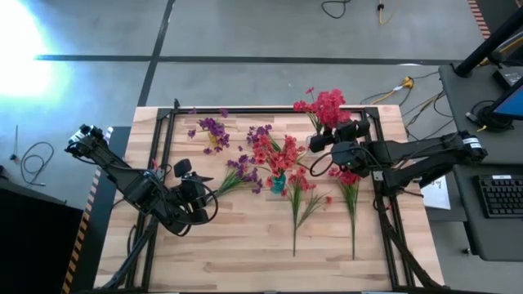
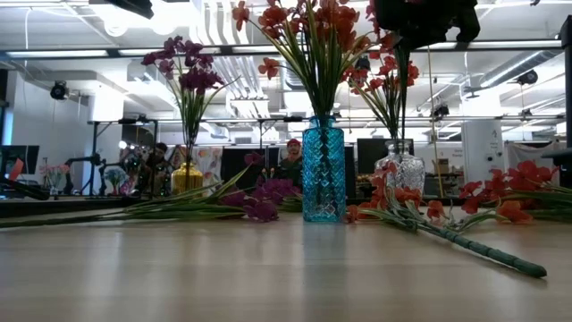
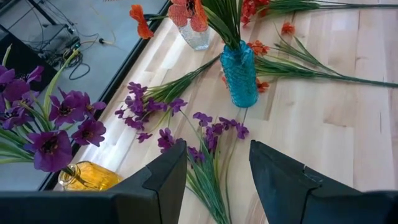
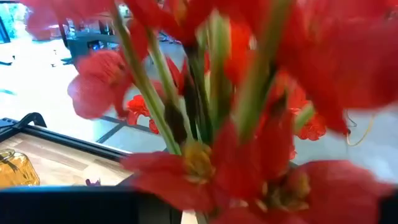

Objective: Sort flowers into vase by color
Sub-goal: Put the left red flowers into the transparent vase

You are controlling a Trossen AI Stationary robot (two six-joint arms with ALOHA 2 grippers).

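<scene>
While the left pincer (image 1: pixel 194 192) is hovering part-open above purple flowers (image 3: pixel 205 134) lying on the tabletop (image 1: pixel 245 253), the right pincer (image 1: pixel 315 140) is pressing close against red flowers (image 1: pixel 328 106) in a clear vase (image 2: pixel 404 170); its opening I cannot tell.

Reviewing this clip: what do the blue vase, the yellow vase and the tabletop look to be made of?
Blue vase: probably glass, translucent teal with a textured, glossy wall that light passes through.
Yellow vase: likely glass too, amber and see-through with bright highlights; plastic can't be ruled out.
Tabletop: pale wood planks, with visible grain and seams and a smooth, low-sheen finish.
</scene>
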